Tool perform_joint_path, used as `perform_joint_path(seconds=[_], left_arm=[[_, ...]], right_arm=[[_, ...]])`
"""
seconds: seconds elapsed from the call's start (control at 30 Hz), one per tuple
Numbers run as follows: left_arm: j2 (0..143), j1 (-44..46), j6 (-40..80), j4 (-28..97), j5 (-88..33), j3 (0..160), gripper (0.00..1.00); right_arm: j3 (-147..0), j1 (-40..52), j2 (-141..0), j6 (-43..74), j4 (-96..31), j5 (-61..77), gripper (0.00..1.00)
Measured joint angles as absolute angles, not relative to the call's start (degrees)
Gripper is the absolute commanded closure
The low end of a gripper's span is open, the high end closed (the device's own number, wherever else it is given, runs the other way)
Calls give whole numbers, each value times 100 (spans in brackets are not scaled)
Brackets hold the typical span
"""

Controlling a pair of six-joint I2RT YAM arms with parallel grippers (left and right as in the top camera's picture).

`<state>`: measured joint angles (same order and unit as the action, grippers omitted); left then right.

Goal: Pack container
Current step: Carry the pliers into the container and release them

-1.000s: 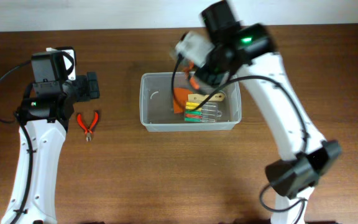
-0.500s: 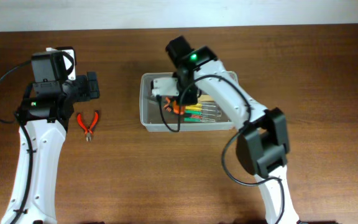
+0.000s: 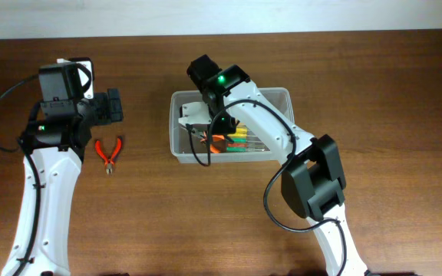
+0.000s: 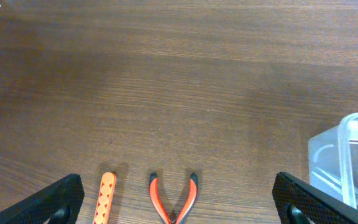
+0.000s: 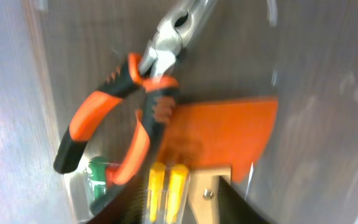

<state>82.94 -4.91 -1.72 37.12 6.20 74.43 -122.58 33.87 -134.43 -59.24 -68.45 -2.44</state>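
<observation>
Container (image 3: 278,92): clear plastic bin on the wooden table (image 3: 206,222), middle-back, well right of the left arm.
Bin contents: orange-and-black pliers (image 5: 135,106), jaws on the bin floor; flat orange piece (image 5: 229,127) touching the handles; 2 yellow handles (image 5: 166,190), green handle (image 5: 98,177), blurred.
Right gripper (image 3: 204,134): down inside the bin at its left end, over the pliers; part open, letting go of them.
Left gripper (image 3: 112,107): released, fingers spread wide, holding nothing, above bare table.
Red cutters (image 4: 174,200): on the table below the left gripper, apart from the bin.
Orange strip (image 4: 105,200): just beside the cutters, cropped.
</observation>
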Motion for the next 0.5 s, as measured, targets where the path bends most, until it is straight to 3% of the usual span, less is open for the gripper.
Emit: perform_joint_path(seconds=[0.23,0.3,0.5], left_arm=[[8294,-491,-178,3710,626,7443,1],[8294,-491,-213,3710,707,7443,1],[8294,-491,-239,3813,888,7443,1]], right_arm=[[-12468,3221,-13102,-5557,-7087,-976,55],[-12473,3087,-12822,-5306,-7091,-1251,43],[-12538,1997,-11834,-3785,-7087,-1496,22]])
